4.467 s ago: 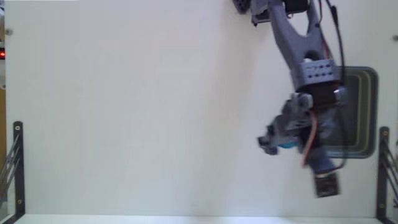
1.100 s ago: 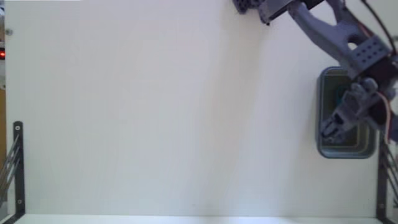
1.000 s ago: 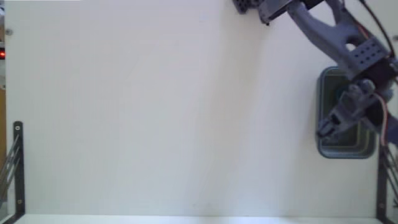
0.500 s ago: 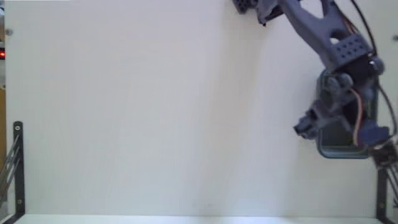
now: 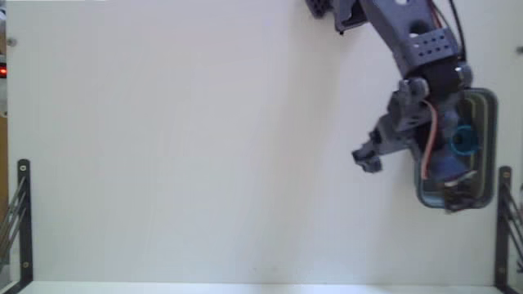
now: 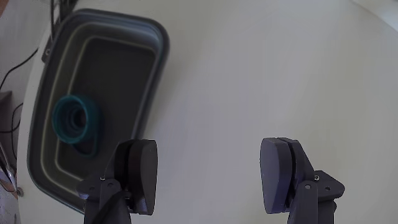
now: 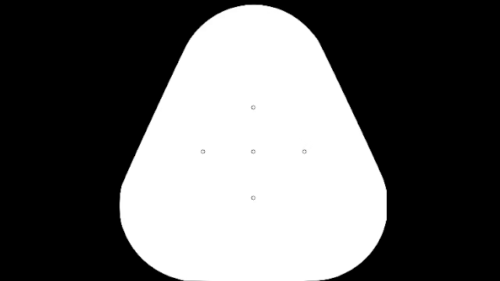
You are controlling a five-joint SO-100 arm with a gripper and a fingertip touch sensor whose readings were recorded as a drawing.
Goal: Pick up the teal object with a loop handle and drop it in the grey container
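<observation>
sensor's own picture, not a scene view, nothing described

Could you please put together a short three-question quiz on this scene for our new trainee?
1. True or false: the teal object with a loop handle lies inside the grey container.
2. In the wrist view, the gripper is: A) shut on the teal object, B) open with nothing between its fingers, C) out of sight.
3. Fill in the missing word: in the fixed view, the gripper's tips hang over the bare white ____, to the left of the container.

Key:
1. True. It rests on the container's floor.
2. B. Only the white table shows between the two fingers.
3. Table.
</observation>
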